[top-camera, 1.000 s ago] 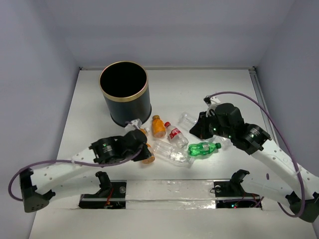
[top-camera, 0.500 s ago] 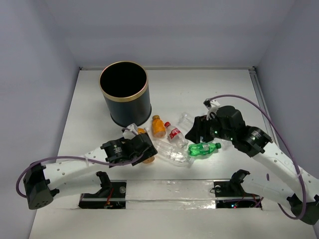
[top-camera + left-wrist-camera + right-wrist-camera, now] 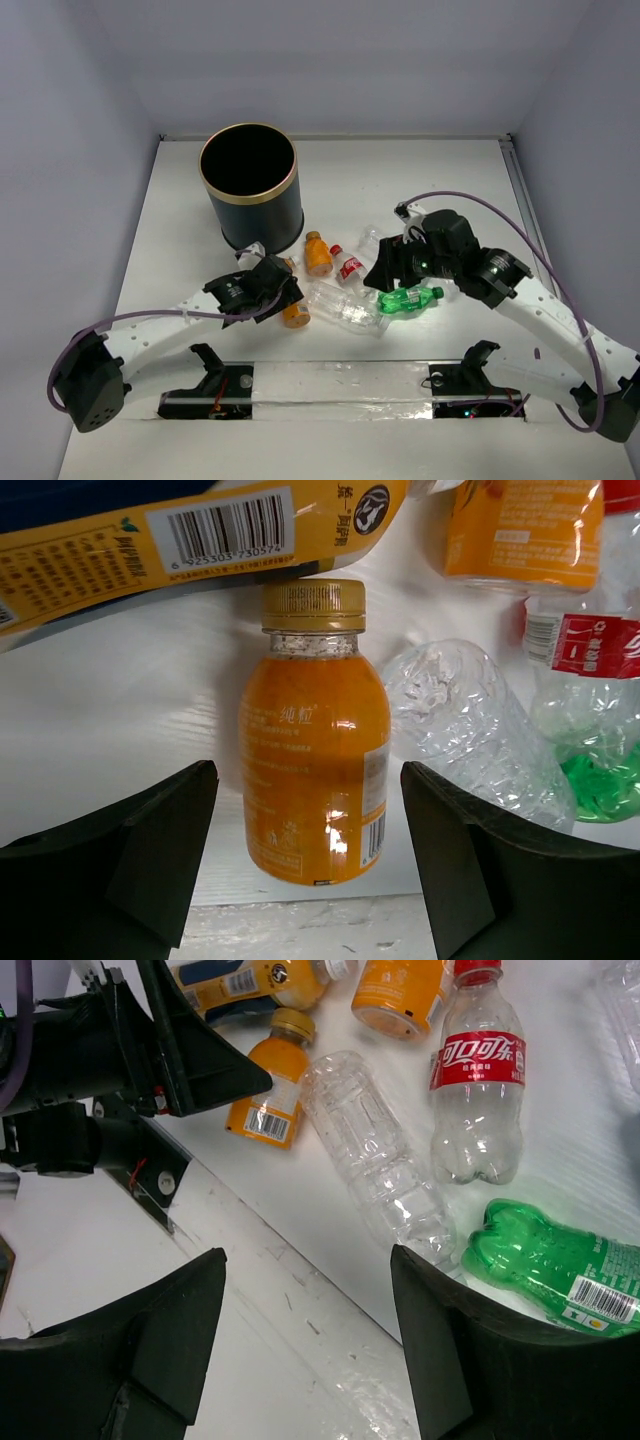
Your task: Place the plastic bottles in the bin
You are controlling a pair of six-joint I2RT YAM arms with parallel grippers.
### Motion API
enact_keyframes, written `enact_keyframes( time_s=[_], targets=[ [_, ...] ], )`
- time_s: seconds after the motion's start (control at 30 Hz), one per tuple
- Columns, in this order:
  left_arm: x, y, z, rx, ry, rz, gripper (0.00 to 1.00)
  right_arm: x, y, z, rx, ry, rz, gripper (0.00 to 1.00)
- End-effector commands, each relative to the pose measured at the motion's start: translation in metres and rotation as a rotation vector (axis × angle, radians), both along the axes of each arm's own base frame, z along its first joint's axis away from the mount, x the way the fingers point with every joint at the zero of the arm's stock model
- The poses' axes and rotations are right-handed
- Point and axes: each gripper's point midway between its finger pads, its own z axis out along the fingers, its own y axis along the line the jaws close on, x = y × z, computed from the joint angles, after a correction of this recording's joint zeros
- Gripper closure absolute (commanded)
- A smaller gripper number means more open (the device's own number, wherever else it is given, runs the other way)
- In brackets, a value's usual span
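White tabletop (image 3: 450, 190), pale grey booth walls on three sides. Bin (image 3: 262, 222) stands upright at 11 o'clock of the table. Its inside reads plain black, so you can't tell whether any btl is in it yet.

Btls in sight all lie on the table, one cluster at 5 o'clock from the bin:
- small orange btl (image 3: 315, 770), cap toward 12 in the left wrist view
- yellow-label btl (image 3: 200, 530) just past that cap
- crumpled clear btl (image 3: 470, 730) just beside it at 3 o'clock
- second orange btl (image 3: 318, 254)
- red-label btl (image 3: 480, 1090)
- green btl (image 3: 560, 1265)
- one more clear btl (image 3: 372, 238) at the far side of the pile

Seven counted, none at the bin's rim.

Left gripper (image 3: 305, 810): jaws apart, one each side of the small orange btl. Table shows in both gaps, so no grip.

Right gripper (image 3: 305, 1280): jaws apart, only bare table edge between them. Crumpled clear btl lies at its 12 to 1 o'clock, green btl at 3.

Progress (judgement): early. Every btl you can see has yet to go in.

Left arm looks lined up for a pick: close on the orange body, lift, carry toward 11 o'clock over the rim. Right arm has no target framed, so you'd shift it toward 1 to 3 o'clock first.

Watch the clear btl crowding the left jaw's 3 o'clock side.
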Motion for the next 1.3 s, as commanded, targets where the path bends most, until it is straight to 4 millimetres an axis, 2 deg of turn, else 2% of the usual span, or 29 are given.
enact_keyframes(
  time_s=[0.0, 0.17, 0.27, 0.43, 0.5, 0.57, 0.63, 0.67, 0.7, 0.77, 0.8, 0.87, 0.9, 0.97, 1.0, 1.03, 1.07, 1.1, 1.17, 1.2, 1.23, 1.27],
  targets=[
    [0.001, -0.008, -0.009, -0.019, 0.001, -0.056, 0.29, 0.003, 0.011, 0.004, 0.025, -0.023, 0.040, 0.27],
    [0.003, -0.006, -0.020, 0.035, 0.016, -0.079, 0.30, 0.010, 0.022, -0.015, -0.007, 0.000, 0.083, 0.24],
    [0.001, -0.004, -0.027, 0.050, 0.022, -0.086, 0.35, 0.015, 0.028, -0.019, -0.026, -0.006, 0.119, 0.20],
    [-0.005, 0.001, -0.033, 0.050, 0.032, -0.089, 0.55, 0.021, 0.044, -0.034, -0.066, 0.022, 0.195, 0.15],
    [-0.006, 0.001, -0.028, 0.047, 0.028, -0.095, 0.63, 0.020, 0.049, -0.040, -0.085, 0.026, 0.235, 0.14],
    [-0.008, 0.004, -0.019, 0.040, 0.018, -0.103, 0.66, 0.020, 0.057, -0.048, -0.119, 0.026, 0.270, 0.14],
    [-0.008, 0.003, 0.001, 0.020, -0.014, -0.122, 0.67, 0.019, 0.063, -0.060, -0.172, 0.037, 0.292, 0.14],
    [-0.008, 0.002, 0.008, 0.014, -0.021, -0.128, 0.68, 0.021, 0.067, -0.057, -0.182, 0.015, 0.305, 0.14],
    [-0.004, -0.002, 0.025, -0.007, -0.051, -0.138, 0.69, 0.022, 0.070, -0.058, -0.193, 0.007, 0.312, 0.15],
    [-0.003, -0.001, 0.045, -0.017, -0.080, -0.146, 0.71, 0.025, 0.078, -0.064, -0.210, -0.001, 0.331, 0.17],
    [0.004, -0.007, 0.071, -0.048, -0.127, -0.150, 0.72, 0.028, 0.080, -0.063, -0.211, -0.008, 0.332, 0.18],
    [0.013, -0.002, 0.099, -0.027, -0.195, -0.142, 0.72, 0.032, 0.086, -0.067, -0.231, -0.034, 0.356, 0.32],
    [0.022, -0.005, 0.136, -0.060, -0.269, -0.133, 0.74, 0.038, 0.089, -0.071, -0.249, -0.037, 0.358, 0.34],
    [0.034, 0.003, 0.169, -0.013, -0.352, -0.114, 0.74, 0.045, 0.091, -0.075, -0.279, -0.052, 0.370, 0.32],
    [0.042, 0.003, 0.211, -0.045, -0.430, -0.101, 0.74, 0.049, 0.093, -0.084, -0.300, -0.044, 0.374, 0.29],
    [0.049, 0.005, 0.222, -0.014, -0.444, -0.090, 0.74, 0.054, 0.094, -0.085, -0.317, -0.053, 0.369, 0.23],
    [0.055, 0.010, 0.238, 0.025, -0.489, -0.090, 0.74, 0.055, 0.094, -0.090, -0.333, -0.055, 0.378, 0.21],
    [0.062, 0.012, 0.275, -0.002, -0.557, -0.071, 0.74, 0.056, 0.094, -0.095, -0.344, -0.047, 0.384, 0.19],
    [0.080, 0.016, 0.303, 0.016, -0.614, -0.048, 0.74, 0.048, 0.098, -0.108, -0.361, -0.031, 0.420, 0.16],
    [0.085, 0.020, 0.333, 0.014, -0.686, -0.048, 0.74, 0.044, 0.099, -0.111, -0.366, -0.027, 0.432, 0.15],
    [0.102, 0.027, 0.344, 0.031, -0.715, -0.010, 0.74, 0.040, 0.102, -0.115, -0.366, -0.030, 0.445, 0.14],
    [0.109, 0.028, 0.355, 0.027, -0.738, -0.017, 0.74, 0.040, 0.103, -0.118, -0.365, -0.025, 0.441, 0.13]
  ],
)
